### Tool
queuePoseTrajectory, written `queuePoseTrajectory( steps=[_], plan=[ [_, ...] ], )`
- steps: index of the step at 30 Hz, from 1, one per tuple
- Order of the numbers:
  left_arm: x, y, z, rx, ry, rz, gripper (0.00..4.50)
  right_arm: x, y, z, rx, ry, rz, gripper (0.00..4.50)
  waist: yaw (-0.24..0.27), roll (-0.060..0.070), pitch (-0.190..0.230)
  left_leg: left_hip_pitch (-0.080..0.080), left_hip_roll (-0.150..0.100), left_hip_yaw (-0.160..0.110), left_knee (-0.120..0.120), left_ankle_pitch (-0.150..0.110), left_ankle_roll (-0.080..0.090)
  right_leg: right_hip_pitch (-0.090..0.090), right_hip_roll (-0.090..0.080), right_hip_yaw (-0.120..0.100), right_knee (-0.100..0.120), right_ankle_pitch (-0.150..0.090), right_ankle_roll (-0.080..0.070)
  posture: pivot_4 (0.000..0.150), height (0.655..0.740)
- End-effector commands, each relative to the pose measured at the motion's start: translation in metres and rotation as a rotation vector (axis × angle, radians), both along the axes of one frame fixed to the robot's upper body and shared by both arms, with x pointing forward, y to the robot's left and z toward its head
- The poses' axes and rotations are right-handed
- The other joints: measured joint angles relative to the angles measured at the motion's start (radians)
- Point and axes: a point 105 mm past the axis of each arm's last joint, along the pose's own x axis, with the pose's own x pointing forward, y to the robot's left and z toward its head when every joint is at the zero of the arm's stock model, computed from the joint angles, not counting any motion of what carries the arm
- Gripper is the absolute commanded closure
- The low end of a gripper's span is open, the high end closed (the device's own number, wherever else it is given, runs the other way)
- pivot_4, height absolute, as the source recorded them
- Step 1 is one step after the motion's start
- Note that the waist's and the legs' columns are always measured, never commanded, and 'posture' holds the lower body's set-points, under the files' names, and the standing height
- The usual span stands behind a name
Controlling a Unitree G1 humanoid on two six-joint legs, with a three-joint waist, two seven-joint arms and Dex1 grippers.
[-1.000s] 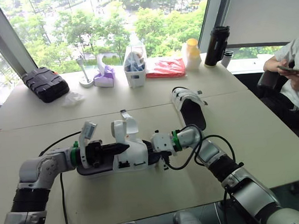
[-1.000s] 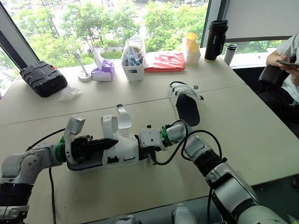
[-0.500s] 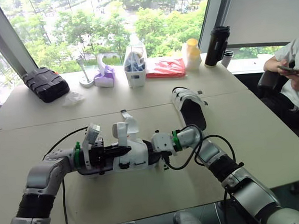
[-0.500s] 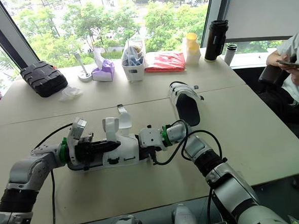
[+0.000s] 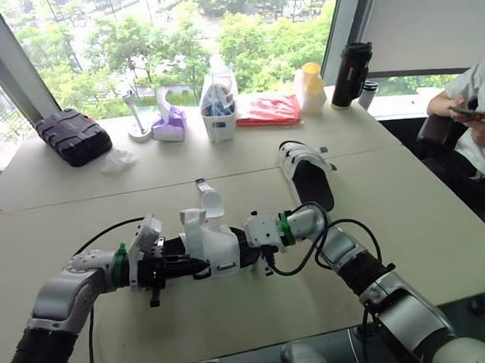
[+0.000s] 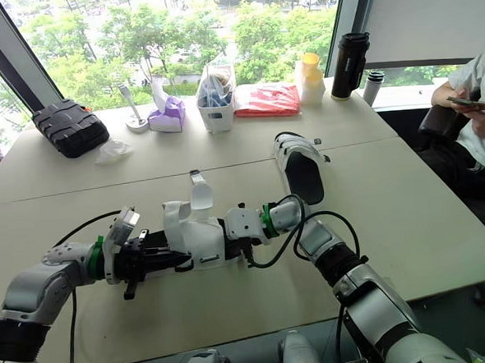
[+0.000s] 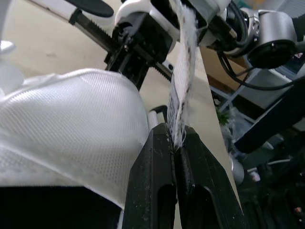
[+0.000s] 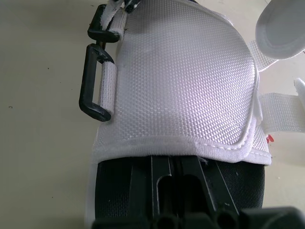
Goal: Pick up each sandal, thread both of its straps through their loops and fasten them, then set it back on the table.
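1. The pale table point(image 5: 410, 221) carries both sandals.
2. The near sandal point(image 5: 218, 247) lies lengthwise between the two grippers at the table's near middle. Whether its sole touches the surface cannot be told. It has a black footbed and a white mesh upper point(image 8: 181, 81), with a rounded white tab point(image 5: 211, 201) standing free above it.
3. The second sandal point(image 5: 308, 171), also white over black, lies flat further back on the robot's right, well apart from the first.
4. The right gripper point(image 8: 178, 164) is clenched on the near sandal, its fingertips tucked at the hem of the upper over the footbed.
5. The left gripper point(image 7: 175, 133) pinches a strap point(image 7: 183, 71) between closed fingers.
6. That strap is white webbing with a frayed edge, rising slack from the fingers.
7. A black plastic loop point(image 8: 93, 83) sits at the upper's side edge.
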Motion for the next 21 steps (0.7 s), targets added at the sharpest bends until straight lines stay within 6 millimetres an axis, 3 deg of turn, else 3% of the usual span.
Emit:
queuePoseTrajectory(
  steps=[1,9,11,21],
  plan=[
    [0.0,0.007,-0.003,0.047,-0.014,0.017,4.38,-0.004,-0.007,-0.025,-0.089,0.058,-0.016,4.5,0.0,0.0,0.0,0.0,0.0,0.0,0.0,0.0,0.0,0.0,0.0,0.0,0.0,0.0,0.0,0.15,0.74],
    [0.004,0.019,0.007,0.021,-0.09,0.105,0.62,-0.005,-0.007,-0.025,-0.09,0.056,-0.014,4.5,0.001,0.0,0.0,0.0,0.0,0.0,0.0,0.0,0.0,0.0,0.0,0.0,0.0,0.0,0.0,0.15,0.74],
    [0.004,0.02,0.011,-0.015,-0.072,0.122,0.01,-0.005,-0.007,-0.025,-0.091,0.056,-0.014,4.5,0.002,0.0,0.0,0.0,0.001,0.0,0.0,0.0,0.0,0.0,0.0,0.0,0.0,0.0,-0.001,0.15,0.74],
    [0.011,0.016,0.039,-0.158,0.033,0.151,0.01,-0.004,-0.006,-0.026,-0.094,0.049,-0.012,4.5,0.001,0.0,0.0,0.0,0.0,-0.001,0.0,0.0,0.0,0.0,0.0,-0.001,0.0,0.001,0.001,0.15,0.74]
  ],
)
